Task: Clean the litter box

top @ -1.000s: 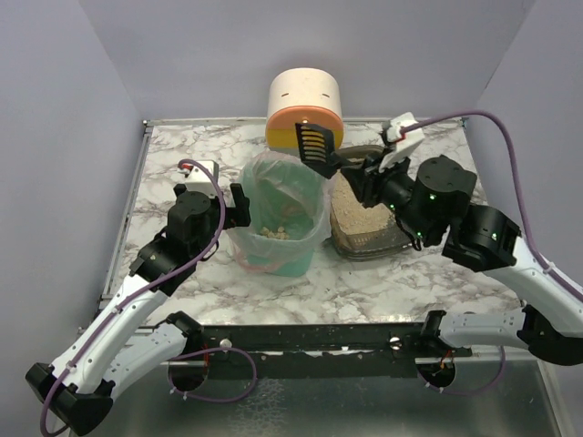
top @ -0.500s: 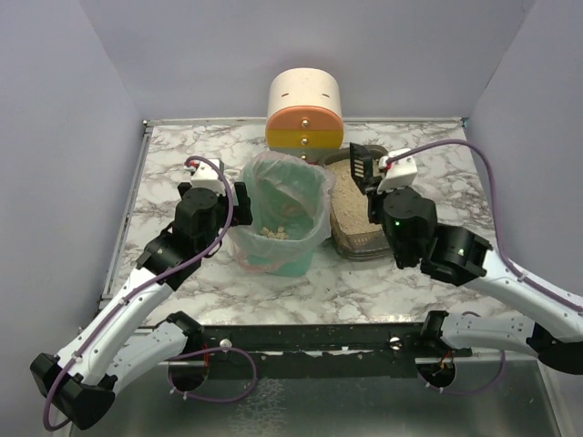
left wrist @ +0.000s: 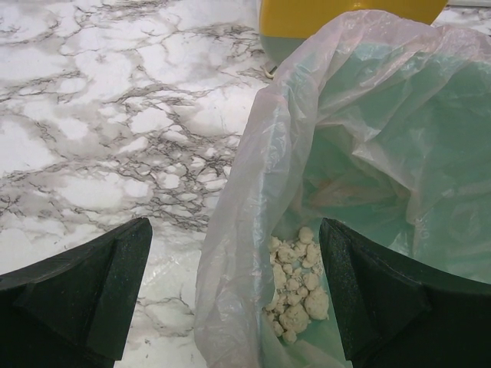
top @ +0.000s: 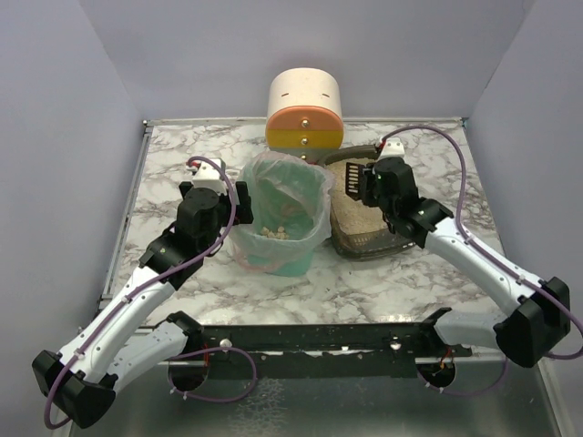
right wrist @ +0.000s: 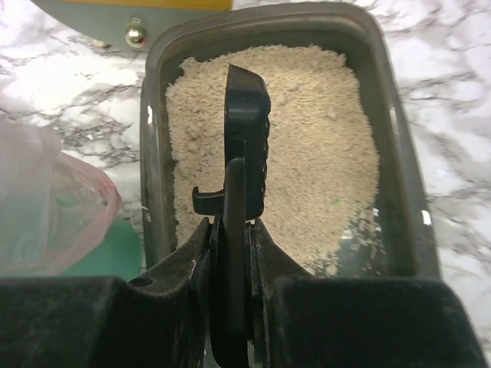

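The litter box (top: 364, 248), filled with beige sand, sits on the marble surface (top: 173, 155) just right of the bag-lined green bin (top: 282, 264) and in front of a cream and orange cylinder (top: 304, 105). The right pincer (right wrist: 230, 230) is clamped on a black slotted scoop (right wrist: 245, 130) above the sand. The left pincer (left wrist: 238, 261) stands wide at the bag's rim, with pale clumps (left wrist: 295, 287) inside.

White arm links (top: 127, 314), black joints (top: 202, 214) — purple cables (top: 458, 182); black tool fingers (left wrist: 77, 291).
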